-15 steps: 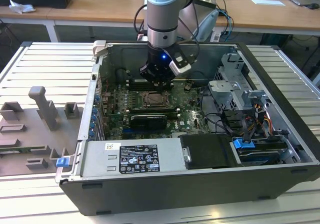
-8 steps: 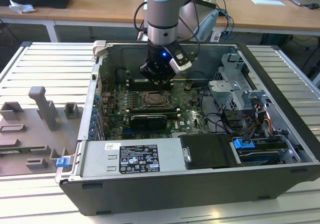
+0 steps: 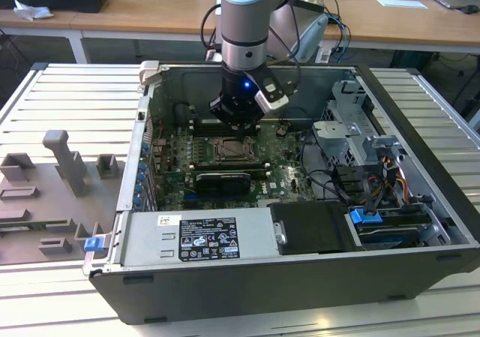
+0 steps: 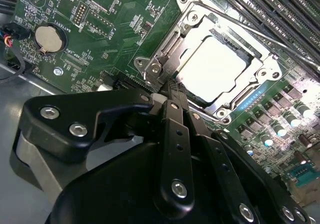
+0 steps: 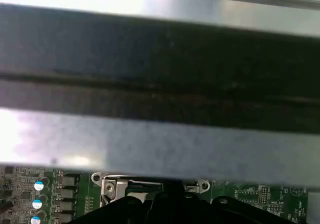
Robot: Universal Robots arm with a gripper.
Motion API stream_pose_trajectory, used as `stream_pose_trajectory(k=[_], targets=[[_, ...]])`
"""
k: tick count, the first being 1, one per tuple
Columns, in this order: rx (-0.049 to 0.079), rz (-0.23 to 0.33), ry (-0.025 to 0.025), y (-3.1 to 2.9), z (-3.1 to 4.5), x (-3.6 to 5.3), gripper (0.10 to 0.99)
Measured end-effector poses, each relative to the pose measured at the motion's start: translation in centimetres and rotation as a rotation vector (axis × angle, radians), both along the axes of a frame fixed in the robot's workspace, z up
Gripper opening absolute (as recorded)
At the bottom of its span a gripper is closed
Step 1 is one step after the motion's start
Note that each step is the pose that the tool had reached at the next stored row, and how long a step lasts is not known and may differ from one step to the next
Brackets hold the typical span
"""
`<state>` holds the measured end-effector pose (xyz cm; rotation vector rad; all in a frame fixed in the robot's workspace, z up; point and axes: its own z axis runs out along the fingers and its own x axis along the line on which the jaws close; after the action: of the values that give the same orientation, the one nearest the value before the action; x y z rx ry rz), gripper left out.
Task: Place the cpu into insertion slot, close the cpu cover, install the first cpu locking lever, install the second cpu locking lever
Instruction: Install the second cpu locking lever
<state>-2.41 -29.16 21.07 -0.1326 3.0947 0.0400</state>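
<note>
Cpu (image 4: pixel 212 67) sits flat in the insertion slot (image 4: pixel 167 44), pale and bright, w/ the cpu cover (image 4: pixel 260 54) closed down around it as a silvery frame; in the second wrist view the chip's face shows through the cover's opening. Nearest in that view is the gripper (image 4: pixel 172 92): black fingers (image 4: pixel 175 134) drawn close together, tips right at the middle of the socket's near edge by the cover's hinge, next to a thin metal lever (image 4: pixel 167 47) along the frame edge. The tips don't pinch the lever; can't tell if they touch it. A round coin battery (image 4: pixel 50 38) lies on the green board (image 4: pixel 115 14), well apart from the socket, and long memory slots (image 4: pixel 280 14) run beyond the far side of the socket.

In the exterior view the gripper (image 3: pixel 234 123) hangs straight down inside the open computer case (image 3: pixel 420 224), just over the socket (image 3: pixel 236 151) mid-board. Black expansion card (image 3: pixel 219 181) is just in front of the socket, power supply (image 3: pixel 199 236) nearer still. Grey holder blocks (image 3: pixel 64 164) stand on the slatted table (image 3: pixel 45 89) at the exterior view's left. Wooden desks (image 3: pixel 150 7) behind.
</note>
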Motion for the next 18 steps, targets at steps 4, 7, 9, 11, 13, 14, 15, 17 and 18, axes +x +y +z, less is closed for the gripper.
stream_pose_trajectory(k=[4,7,9,11,13,14,15,17,18], targets=[[0.0,0.0,-0.0001,-0.37,0.0,0.0,0.106],[0.0,0.0,0.0,-0.4,0.21,0.0,0.106],[0.0,0.0,0.0,-0.4,0.62,0.0,0.106],[0.0,0.0,0.0,-0.41,0.93,0.0,0.106],[0.0,0.0,-0.0001,-0.46,1.13,0.01,0.106],[0.0,0.0,0.0,-0.62,1.13,0.0,0.106],[0.0,0.0,-0.0001,-0.73,1.14,0.0,0.106],[0.0,0.0,0.0,-0.91,1.14,0.0,0.106],[0.0,0.0,-0.0001,-0.97,1.14,0.0,0.106]])
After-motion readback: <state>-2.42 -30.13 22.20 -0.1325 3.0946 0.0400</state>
